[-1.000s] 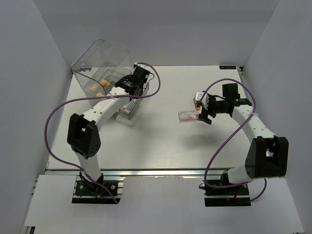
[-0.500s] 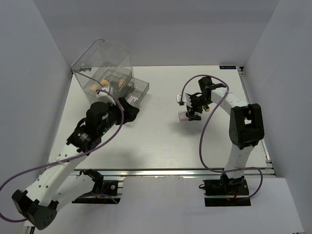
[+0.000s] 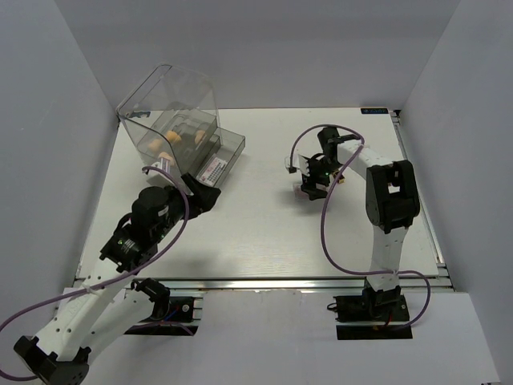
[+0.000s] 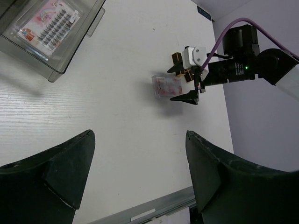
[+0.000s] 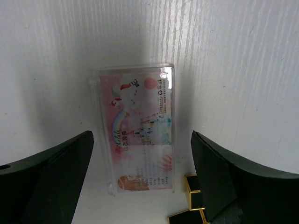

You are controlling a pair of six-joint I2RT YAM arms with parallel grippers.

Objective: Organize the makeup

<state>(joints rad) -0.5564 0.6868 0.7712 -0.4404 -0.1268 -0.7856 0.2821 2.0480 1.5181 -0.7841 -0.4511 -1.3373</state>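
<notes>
Where the clear box [image 3: 168, 92] stood, far left: its drawer [image 4: 77, 49] was pulled out; stored palette [image 4: 49, 23] lay flat inside
left hand [image 4: 140, 154]: fingers spread wide, empty; over the near-left tabletop [image 4: 117, 116]; well apart from the loose palette [image 4: 167, 85]
loose palette: flat on the tabletop, right of centre; long axis crosswise to the closing line of the fingers above it
right hand [image 5: 140, 140]: nearer by far; open, directly above, one finger off each long side
lipstick tubes [image 5: 194, 198]: just beside the palette's near end
</notes>
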